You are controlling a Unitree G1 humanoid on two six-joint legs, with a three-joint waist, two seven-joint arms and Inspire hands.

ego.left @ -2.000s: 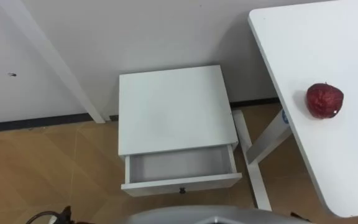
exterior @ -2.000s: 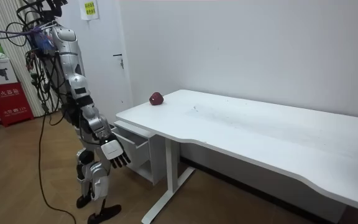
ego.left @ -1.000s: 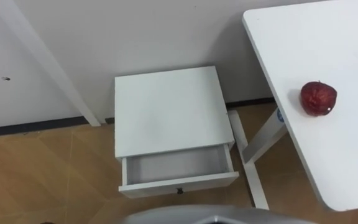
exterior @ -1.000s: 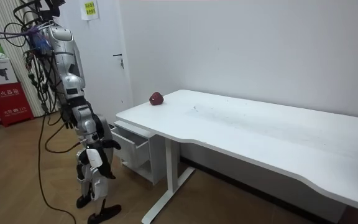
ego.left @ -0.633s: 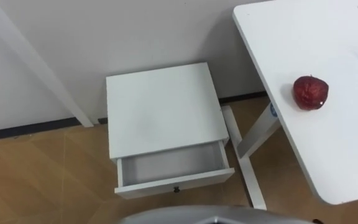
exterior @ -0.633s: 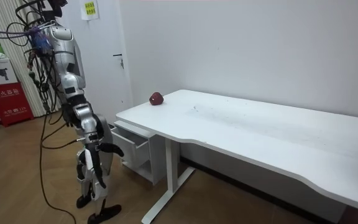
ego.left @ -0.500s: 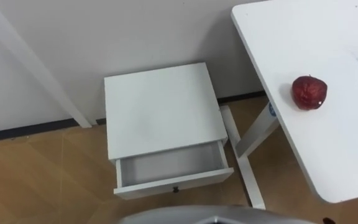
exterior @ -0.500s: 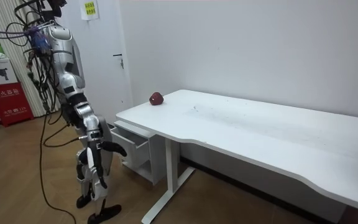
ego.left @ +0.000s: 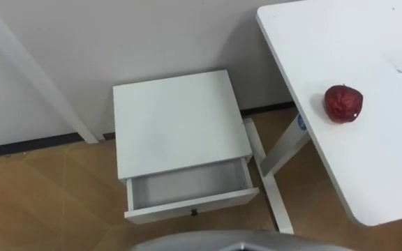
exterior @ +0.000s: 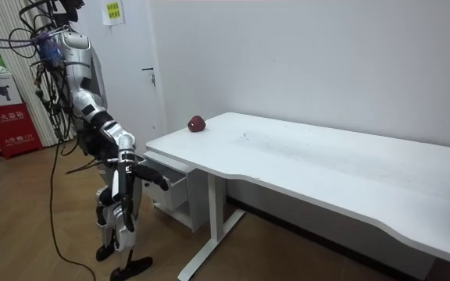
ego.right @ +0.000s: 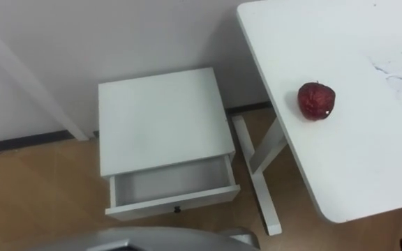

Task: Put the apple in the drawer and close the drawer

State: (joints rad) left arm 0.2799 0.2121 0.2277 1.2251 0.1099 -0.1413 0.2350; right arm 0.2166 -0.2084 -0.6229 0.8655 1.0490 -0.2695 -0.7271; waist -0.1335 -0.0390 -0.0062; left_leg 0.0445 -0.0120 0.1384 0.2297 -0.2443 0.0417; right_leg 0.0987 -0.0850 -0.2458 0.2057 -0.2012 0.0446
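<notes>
Right hand [exterior: 155, 180] held out by open drawer [ego.left: 187, 185], fingers too small to tell. Apple [ego.left: 343, 103] sits on surface [ego.left: 375, 174], near drawer-side edge. Likely firm, smooth, light, rolls; wrap round its middle.

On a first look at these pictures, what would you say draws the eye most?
The dark red apple stands out, lying alone on the white desk to the robot's right. To the left of the desk, a small white cabinet stands against the wall, and its drawer is pulled open with nothing inside. In the room view the robot stands before the cabinet, its right hand held out toward the drawer.
</notes>
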